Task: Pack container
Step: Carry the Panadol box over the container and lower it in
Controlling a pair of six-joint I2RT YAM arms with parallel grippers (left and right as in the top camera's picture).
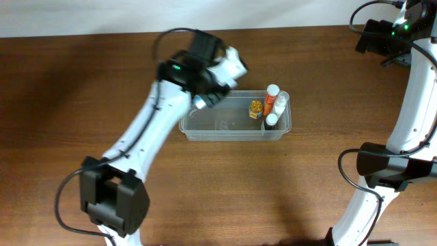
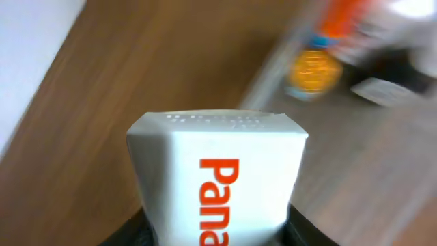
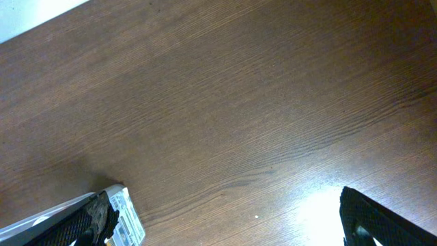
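The clear plastic container point(image 1: 225, 128) lies at the table's middle. Its right end holds an orange bottle point(image 1: 270, 100), a white bottle point(image 1: 280, 103), a white-capped black bottle point(image 1: 272, 119) and a gold-lidded jar point(image 1: 256, 107). My left gripper point(image 1: 206, 96) is shut on a white medicine box point(image 1: 199, 103) and holds it over the container's far left corner. In the left wrist view the box point(image 2: 218, 164) shows orange letters between the jaws point(image 2: 218, 236), with the jar point(image 2: 313, 68) and the blurred container rim point(image 2: 270, 65) beyond. My right gripper point(image 3: 225, 219) is open and empty over bare wood.
The right arm's gripper end point(image 1: 382, 37) hangs at the table's far right corner, well away from the container. The left arm point(image 1: 143, 143) stretches from the front left across to the container. A pale wall runs along the table's far edge point(image 1: 102, 17).
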